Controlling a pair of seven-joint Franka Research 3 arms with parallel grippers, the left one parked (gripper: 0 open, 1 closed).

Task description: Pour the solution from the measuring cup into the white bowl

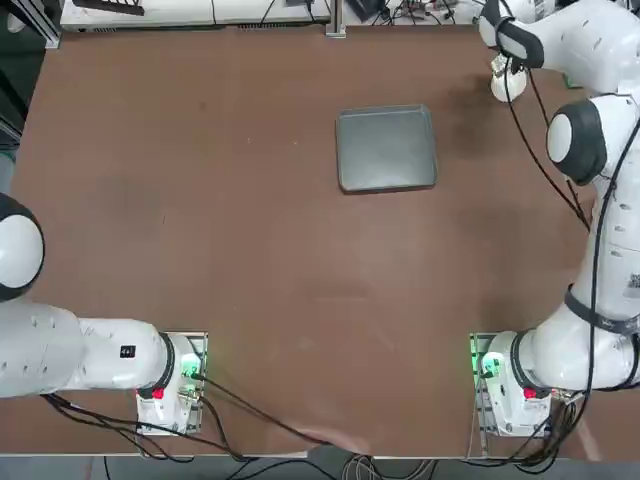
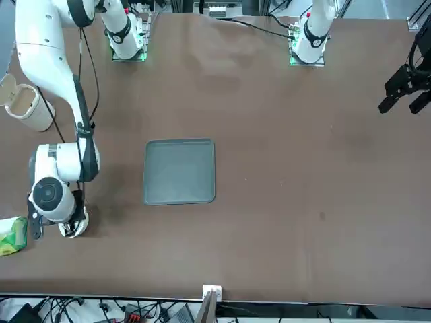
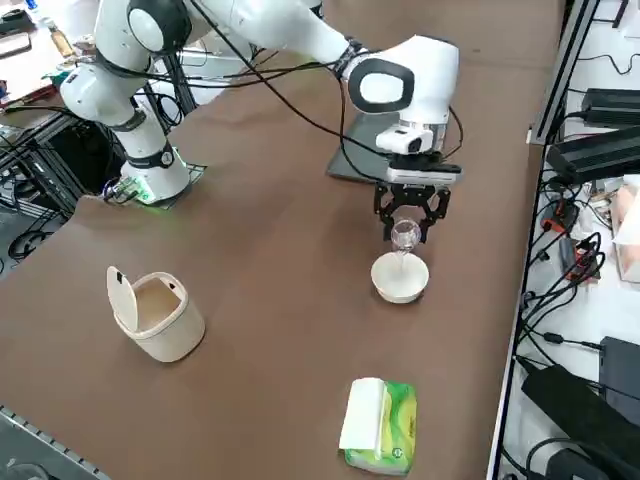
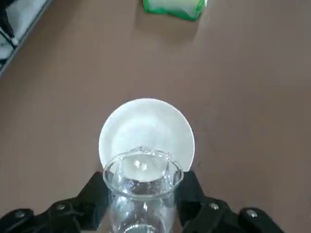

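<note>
The right tool [image 3: 408, 222] hangs just above the white bowl [image 3: 400, 277], its two black fingers [image 4: 92, 194] clamped on the sides of the measuring cup [image 3: 405, 237]. In the wrist view the measuring cup [image 4: 142, 187] sits between the fingers with its glassy rim tipped over the near edge of the white bowl [image 4: 146, 130] (whether any liquid is leaving the cup cannot be made out). The bowl rests on the brown desk [image 3: 280, 300] directly beneath the tool. Beyond the bowl from the tool lies a green packet [image 3: 380, 424], well apart from it; the same green packet [image 4: 174, 7] shows in the wrist view. Off to one side of the tool stands an off-white container [image 3: 155, 315] with its lid flipped up. Behind the tool, toward the middle of the desk, lies the dark grey tray [image 1: 387, 148], flat and apart from the bowl.
</note>
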